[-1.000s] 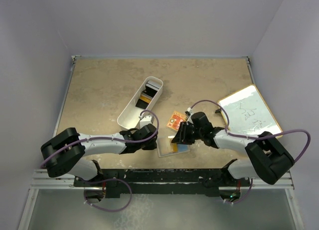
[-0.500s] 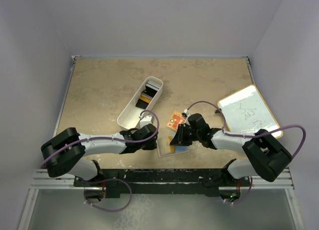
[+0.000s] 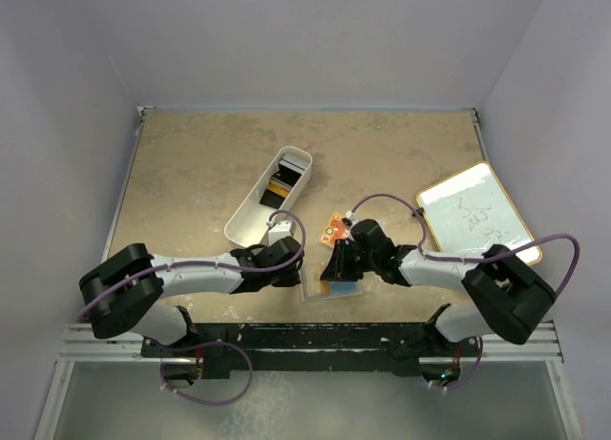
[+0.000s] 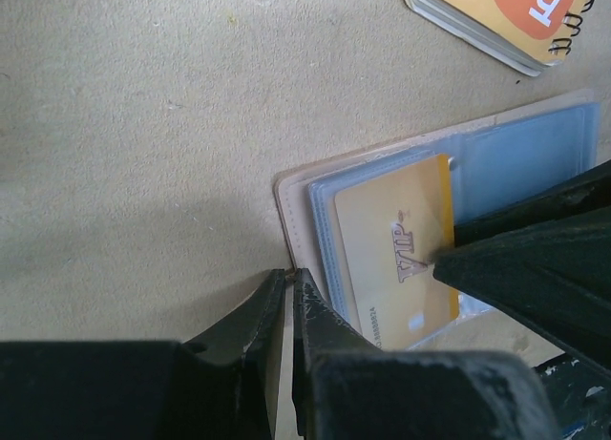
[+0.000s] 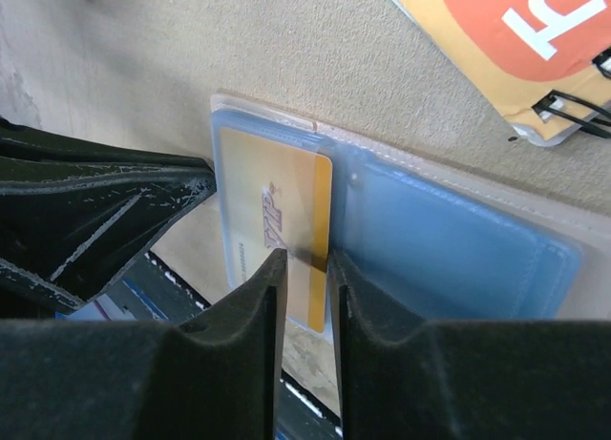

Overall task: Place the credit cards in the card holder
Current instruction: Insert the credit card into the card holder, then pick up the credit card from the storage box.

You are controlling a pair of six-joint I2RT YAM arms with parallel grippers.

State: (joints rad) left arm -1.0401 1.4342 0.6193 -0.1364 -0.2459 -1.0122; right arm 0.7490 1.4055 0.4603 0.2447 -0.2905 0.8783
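One card holder [image 3: 312, 289] lies open at lower centre, with one gold card [image 4: 396, 254] in its clear sleeve. Up and left, one white bin [image 3: 250, 211] holds dark and orange cards [image 3: 277, 188], too small to count. The left gripper [image 4: 289, 276] has its fingers pressed together at the holder's edge. The right gripper [image 5: 306, 259] has a narrow gap over the gold card's edge; I cannot tell if it grips.

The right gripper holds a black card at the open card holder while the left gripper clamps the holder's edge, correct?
Not black: the right wrist view shows the right gripper over the edge of a gold card at the open card holder. The left gripper does clamp the holder's edge.
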